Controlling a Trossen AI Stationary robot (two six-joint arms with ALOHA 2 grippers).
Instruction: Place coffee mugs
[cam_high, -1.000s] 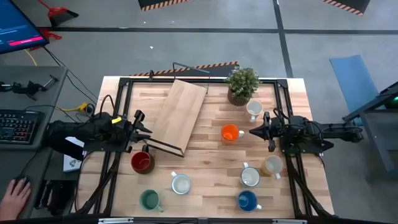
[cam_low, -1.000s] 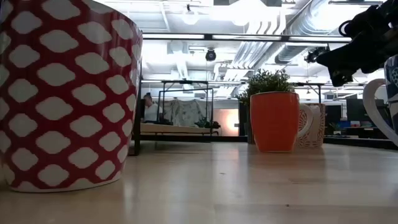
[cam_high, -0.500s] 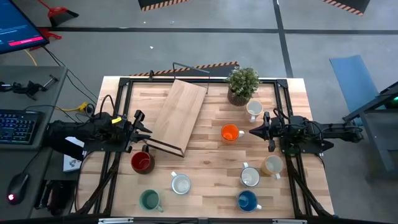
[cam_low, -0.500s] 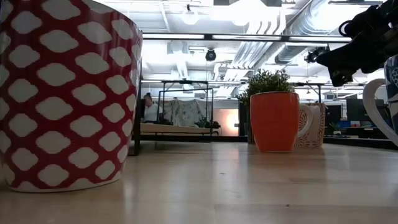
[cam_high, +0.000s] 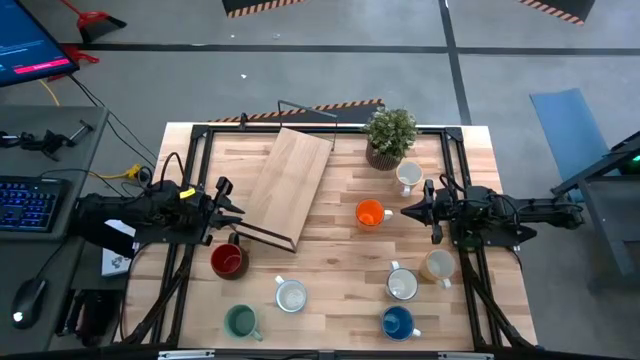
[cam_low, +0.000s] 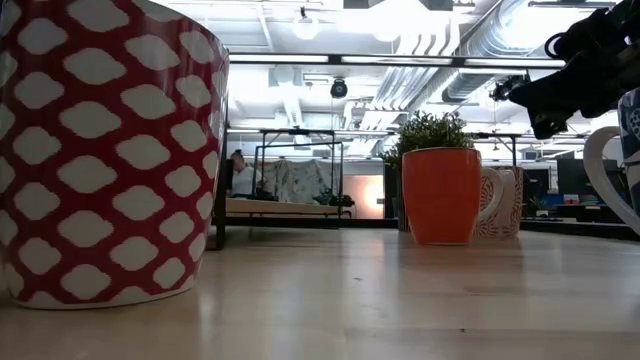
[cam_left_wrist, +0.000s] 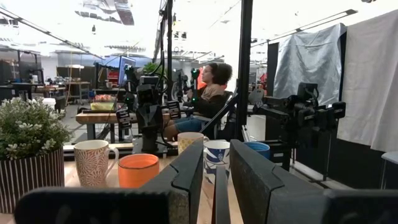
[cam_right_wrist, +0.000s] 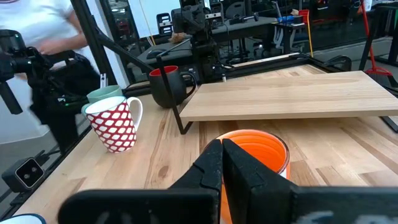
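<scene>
Here, seen from above, my left gripper (cam_high: 236, 212) hangs at the table's (cam_high: 340, 262) nine o'clock edge, its fingers (cam_left_wrist: 186, 177) slightly apart and holding nothing. The dark red mug (cam_high: 229, 260) sits just beside it toward six o'clock; whether they touch I cannot tell. My right gripper (cam_high: 406, 211) hangs toward three o'clock with its fingers (cam_right_wrist: 210, 163) pressed together, empty, pointing at the orange mug (cam_high: 371, 213) just beside it.

A tilted wooden board (cam_high: 288, 186) lies toward eleven o'clock, a potted plant (cam_high: 389, 135) at one o'clock with a patterned white mug (cam_high: 408, 175) near it. Toward five o'clock stand a tan mug (cam_high: 438, 265), a white mug (cam_high: 402, 284) and a blue mug (cam_high: 397, 322); toward seven, another white mug (cam_high: 291, 295) and a teal mug (cam_high: 241, 321). I count eight mugs from above.

From table height, a red-and-white patterned mug (cam_low: 105, 150) fills the near side, its top and one side cut off. A blurred seated person (cam_left_wrist: 208, 102) shows beyond the table.
</scene>
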